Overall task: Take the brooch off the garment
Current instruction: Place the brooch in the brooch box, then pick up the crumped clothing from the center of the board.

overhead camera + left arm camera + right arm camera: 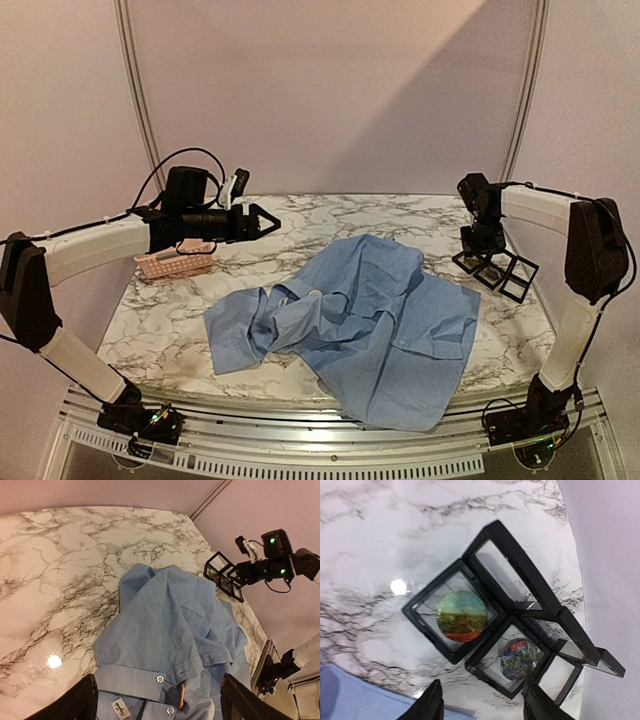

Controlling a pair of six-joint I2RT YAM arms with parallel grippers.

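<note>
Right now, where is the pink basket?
In the top view, the pink basket sits on the left side of the marble table, toward the back, apart from the blue shirt lying to its right.

**Inspector A:** Centre of the surface [400,215]?

**Inspector B:** Obstructed. The shirt [360,320] sprawls across it, crumpled, with one part hanging over the near edge.

**Inspector A:** Left side?

**Inspector B:** A pink basket [175,265] sits at the left edge, under the left arm. Bare marble runs between it and the cloth, and along the far edge.

**Inspector A:** Right side?

**Inspector B:** Black display cases [497,270] cluster at the right edge, lids raised, with a strip of marble between them and the cloth. The right claw [482,707] hangs directly above them, fingers spread. Near-right corner is bare.
</note>
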